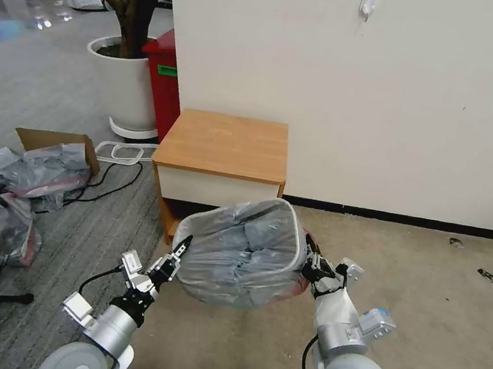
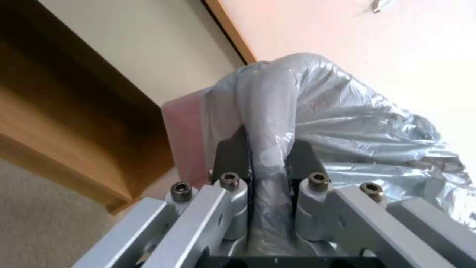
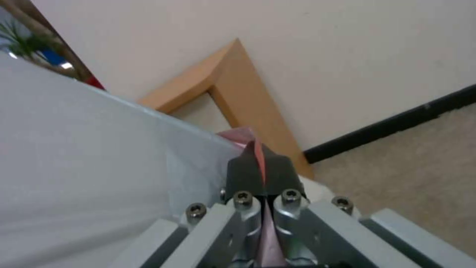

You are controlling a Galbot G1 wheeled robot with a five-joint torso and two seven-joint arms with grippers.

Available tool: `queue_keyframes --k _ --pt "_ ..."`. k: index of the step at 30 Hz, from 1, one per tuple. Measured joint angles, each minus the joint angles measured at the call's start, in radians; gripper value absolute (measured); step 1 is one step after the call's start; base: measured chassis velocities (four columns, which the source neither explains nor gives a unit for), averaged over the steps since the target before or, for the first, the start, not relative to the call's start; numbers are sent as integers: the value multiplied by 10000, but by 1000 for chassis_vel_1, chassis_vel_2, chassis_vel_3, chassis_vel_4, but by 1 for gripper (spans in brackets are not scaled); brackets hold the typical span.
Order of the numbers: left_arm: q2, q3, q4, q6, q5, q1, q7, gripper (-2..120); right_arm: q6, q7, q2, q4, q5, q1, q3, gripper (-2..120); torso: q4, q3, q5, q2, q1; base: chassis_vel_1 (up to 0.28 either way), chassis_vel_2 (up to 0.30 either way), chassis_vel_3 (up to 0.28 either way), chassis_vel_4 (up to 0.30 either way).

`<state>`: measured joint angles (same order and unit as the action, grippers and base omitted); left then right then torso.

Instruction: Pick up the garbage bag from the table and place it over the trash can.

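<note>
On the carpet before the desk (image 1: 223,144), a garbage bag (image 1: 244,251) lines the tilted trash can (image 1: 296,234), gripped from both sides.

Crinkled translucent grey plastic, pink-red at its edge, is stretched across the cream bin's mouth and folded down over its rim. Nearest, the left end effector (image 1: 180,251) reaches up from the lower left, its dark fingers (image 2: 230,154) clamped on the can's bag-covered rim; the right end effector (image 1: 311,258) pinches the pink rim flat between closed fingers (image 3: 243,172) at the can's opposite side. Behind stands the wooden desk with its white drawer front, against a white wall; a red bin (image 1: 164,80) and a potted tree (image 1: 124,80) stand farther left.
</note>
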<state>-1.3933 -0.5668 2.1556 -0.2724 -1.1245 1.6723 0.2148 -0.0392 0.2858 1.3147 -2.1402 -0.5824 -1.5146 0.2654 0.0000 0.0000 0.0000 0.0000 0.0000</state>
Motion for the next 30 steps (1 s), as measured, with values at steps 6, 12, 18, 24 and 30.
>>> queue_keyframes --k 6,12,18,24,30 --pt "-18 26 1 -24 37 11 18 9 149 218 52 344 1261 77 3 0 0 0 0 0 0 0 0 0 0" --pt "-39 35 -1 -2 93 2 21 9 365 225 62 483 1928 104 26 2 1 0 0 0 0 0 0 0 0" --pt "-36 -8 -197 270 524 -93 -485 9 883 -117 74 523 2642 -110 157 25 0 0 -1 0 0 0 0 0 0" --pt "49 -182 -239 399 759 -155 -1220 7 967 -201 96 89 2506 -277 238 50 1 0 0 0 1 0 0 0 0" --pt "89 -137 -83 448 1521 -160 -1866 7 1115 -239 107 -315 2312 -318 369 68 0 0 0 0 0 0 0 0 0"
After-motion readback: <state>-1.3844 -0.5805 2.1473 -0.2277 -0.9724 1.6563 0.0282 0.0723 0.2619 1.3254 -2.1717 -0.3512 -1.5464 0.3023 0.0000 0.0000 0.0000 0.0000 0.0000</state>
